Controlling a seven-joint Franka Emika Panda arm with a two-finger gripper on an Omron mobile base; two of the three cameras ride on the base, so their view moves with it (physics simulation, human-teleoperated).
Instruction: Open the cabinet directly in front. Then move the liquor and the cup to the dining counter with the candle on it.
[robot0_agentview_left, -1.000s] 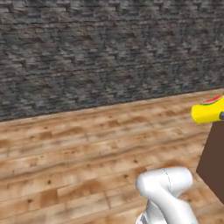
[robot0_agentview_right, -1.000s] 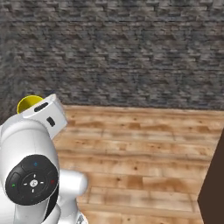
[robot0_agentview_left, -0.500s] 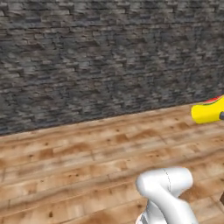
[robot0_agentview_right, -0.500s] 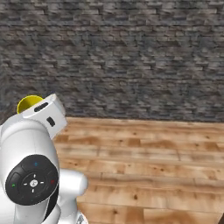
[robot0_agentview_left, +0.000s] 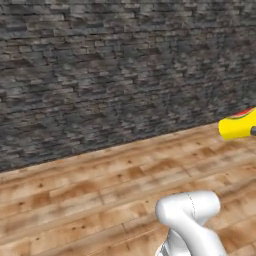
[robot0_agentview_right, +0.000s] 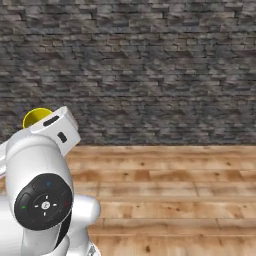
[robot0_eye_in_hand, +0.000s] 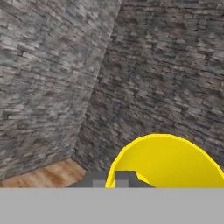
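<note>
The jaws are shut on the rim of the cup, one finger showing against the yellow inside wall at the bottom of the hand view, the other just outside the rim. In the hand view the cup's open mouth faces the camera, with a corner where two grey stone walls meet behind it and a strip of wood floor at their foot. In the left base view the cup is carried in the air at the right edge, lying roughly on its side, its red-orange mark on top, above the plank floor and in front of the stone wall. In the right base view only a yellow arc of the cup rises behind the white hand housing at the left, against the same wall, with the floor stretching below. The arm's white elbow rises at the lower edge of the left base view.
</note>
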